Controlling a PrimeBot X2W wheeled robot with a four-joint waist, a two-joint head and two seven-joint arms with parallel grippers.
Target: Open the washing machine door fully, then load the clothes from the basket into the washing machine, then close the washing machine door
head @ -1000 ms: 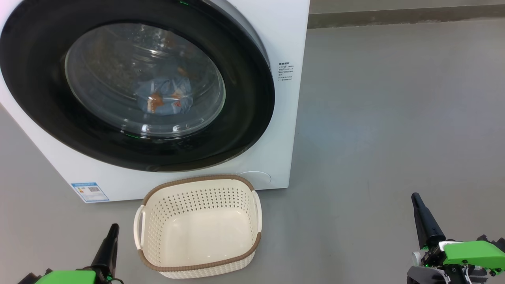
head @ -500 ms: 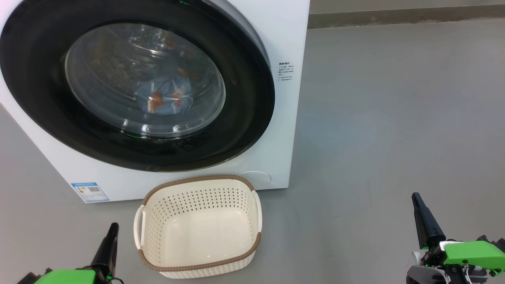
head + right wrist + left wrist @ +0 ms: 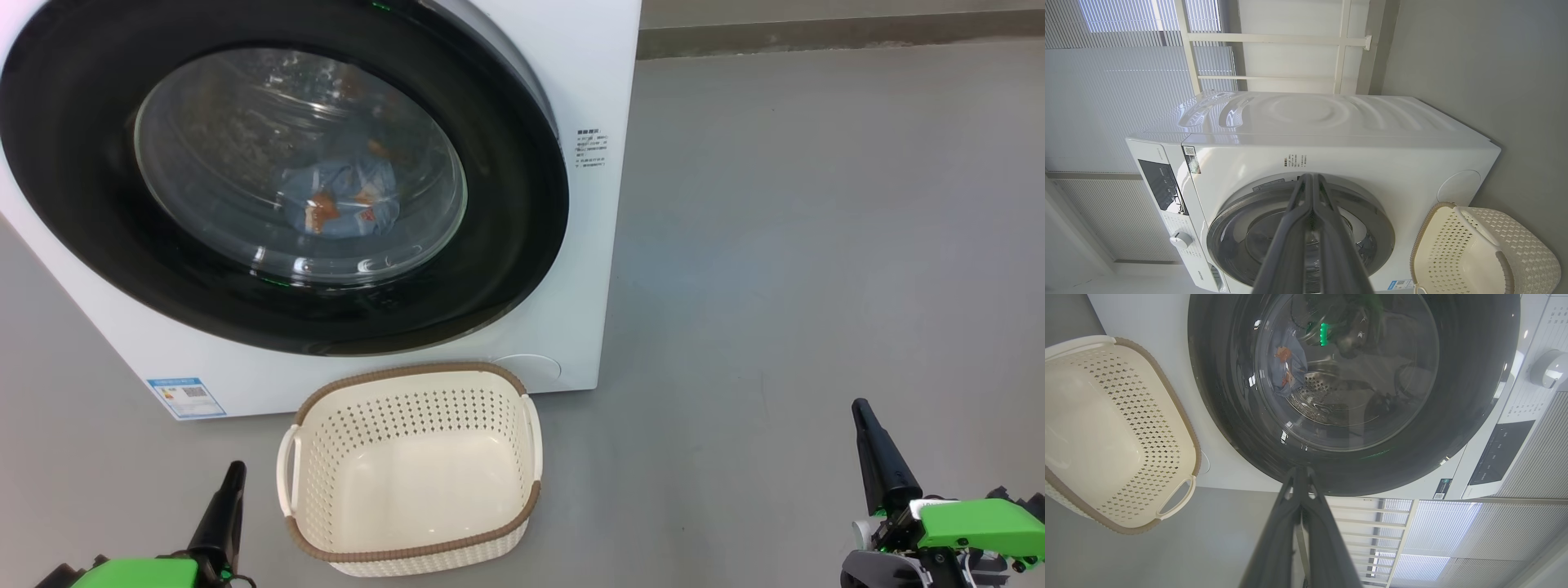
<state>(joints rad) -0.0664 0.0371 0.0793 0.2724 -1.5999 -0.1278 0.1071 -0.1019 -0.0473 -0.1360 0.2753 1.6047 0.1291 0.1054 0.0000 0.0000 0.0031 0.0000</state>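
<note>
The washing machine door [image 3: 282, 171] lies closed against the front of the washing machine [image 3: 592, 73], its glossy black rim ringing the bulging glass. Through that glass the clothes [image 3: 343, 200] show as a crumpled light blue bundle with orange and brown prints, low in the steel drum. In the left wrist view the same bundle [image 3: 1288, 371] lies against the perforated drum wall. A small blue label [image 3: 186, 398] sits on the machine's lower front corner.

The basket [image 3: 408, 371] stands upright on the grey floor [image 3: 816, 245] just in front of the machine, below the door, its bare cream bottom showing inside the brown woven-look rim.

The left hand [image 3: 235, 469] hovers over the floor beside the basket's left handle, apart from it, with its two dark fingers pressed together on nothing. The right hand [image 3: 859, 407] is well off to the basket's right, over bare floor, likewise closed and holding nothing. Both hands point toward the machine.
</note>
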